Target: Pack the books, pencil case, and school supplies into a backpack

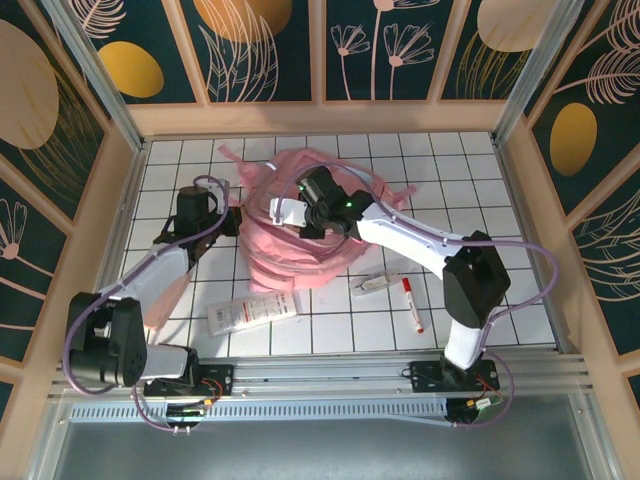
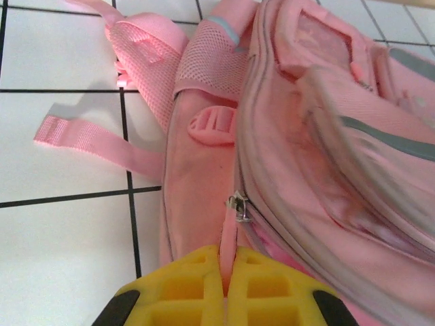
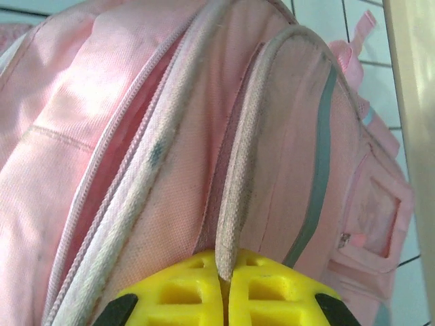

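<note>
"How far along was it?"

"Barely begun. The marker (image 1: pixel 411 305) lay on the table (image 1: pixel 500 300) near the bases. Beyond it sat the backpack (image 1: pixel 300 255), with nothing visibly packed."

"And the jaws?"

"The left gripper (image 2: pixel 228 263) was clamped on its zip tab (image 2: pixel 230 234), and the right gripper (image 3: pixel 224 263) on a pocket rim (image 3: pixel 234 204)."

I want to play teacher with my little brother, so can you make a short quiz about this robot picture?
1. True or false: the left gripper and the right gripper are both shut on the backpack.
2. Where is the marker? A) lying on the table B) inside the backpack C) in a gripper
3. Fill in: the grippers' fingers are coloured ____.
Key: 1 true; 2 A; 3 yellow.
</note>
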Available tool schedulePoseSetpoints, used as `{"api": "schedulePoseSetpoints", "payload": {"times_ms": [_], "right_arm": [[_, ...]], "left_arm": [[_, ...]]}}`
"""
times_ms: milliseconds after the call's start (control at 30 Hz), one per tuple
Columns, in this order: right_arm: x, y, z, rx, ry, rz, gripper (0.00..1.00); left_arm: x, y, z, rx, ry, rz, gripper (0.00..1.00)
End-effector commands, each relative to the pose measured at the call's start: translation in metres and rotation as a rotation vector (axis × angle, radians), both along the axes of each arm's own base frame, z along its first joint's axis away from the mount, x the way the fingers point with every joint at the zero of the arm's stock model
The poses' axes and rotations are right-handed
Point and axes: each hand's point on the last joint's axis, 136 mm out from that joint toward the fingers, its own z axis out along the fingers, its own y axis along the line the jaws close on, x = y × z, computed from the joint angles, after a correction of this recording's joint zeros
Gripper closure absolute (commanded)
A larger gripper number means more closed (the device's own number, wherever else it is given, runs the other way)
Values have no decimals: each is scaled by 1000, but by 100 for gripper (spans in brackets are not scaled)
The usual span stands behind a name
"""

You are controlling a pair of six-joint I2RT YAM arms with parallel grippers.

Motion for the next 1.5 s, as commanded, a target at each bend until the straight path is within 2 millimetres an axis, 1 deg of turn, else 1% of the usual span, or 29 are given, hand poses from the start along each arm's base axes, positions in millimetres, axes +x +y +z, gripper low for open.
{"api": "schedulePoseSetpoints", "payload": {"times_ms": [0, 67, 133, 200, 233, 300, 400, 467, 600, 700, 833, 933, 1033, 1133, 1167, 1233, 1267, 1300, 1367, 1433, 1467], "right_arm": [[-25, -27, 4, -117, -78, 210, 100], [-26, -33, 12, -116, -137, 244, 100], [-28, -40, 19, -118, -189, 290, 100], [-30, -44, 31, -108, -263, 354, 100], [-29, -44, 38, -92, -301, 369, 100], [-32, -46, 42, -103, -337, 420, 100], [-31, -42, 48, -88, -361, 441, 100], [-34, -36, 53, -79, -386, 463, 100], [-42, -26, 62, -74, -453, 525, 100], [-45, -21, 74, -46, -477, 541, 100], [-49, -20, 89, -31, -542, 568, 100], [-51, -20, 101, -12, -583, 573, 100], [-53, -19, 106, 4, -604, 584, 100], [-52, -18, 104, 18, -605, 579, 100], [-50, -18, 102, 24, -596, 567, 100], [-40, -21, 97, 40, -573, 526, 100], [-34, -22, 95, 52, -555, 499, 100], [-29, -24, 95, 78, -534, 476, 100], [-22, -26, 99, 147, -476, 443, 100], [-18, -28, 105, 227, -411, 416, 100], [-16, -29, 107, 258, -386, 404, 100]], "left_arm": [[29, 33, 12, 69, -87, 82, 100], [30, 33, 5, 96, -83, 57, 100], [28, 32, -3, 116, -67, 34, 100], [24, 33, -8, 131, -58, 22, 100], [22, 35, -10, 139, -54, 29, 100], [19, 40, -10, 144, -54, 49, 100], [17, 46, -10, 129, -50, 75, 100], [17, 48, -11, 127, -45, 83, 100], [18, 44, -19, 110, -35, 60, 100], [25, 39, -25, 88, -25, 45, 100], [40, 38, -40, 97, 15, 38, 100], [50, 37, -45, 99, 32, 32, 100], [59, 39, -44, 109, 27, 43, 100], [67, 40, -36, 118, 2, 47, 100], [68, 39, -31, 112, -5, 40, 88], [67, 28, -18, 78, -29, -13, 60], [63, 21, -9, 54, -50, -55, 39], [59, 15, 3, 37, -79, -88, 30], [44, 10, 26, 61, -177, -147, 27], [20, 8, 43, 141, -309, -218, 24], [5, 2, 49, 196, -372, -293, 22]]}}
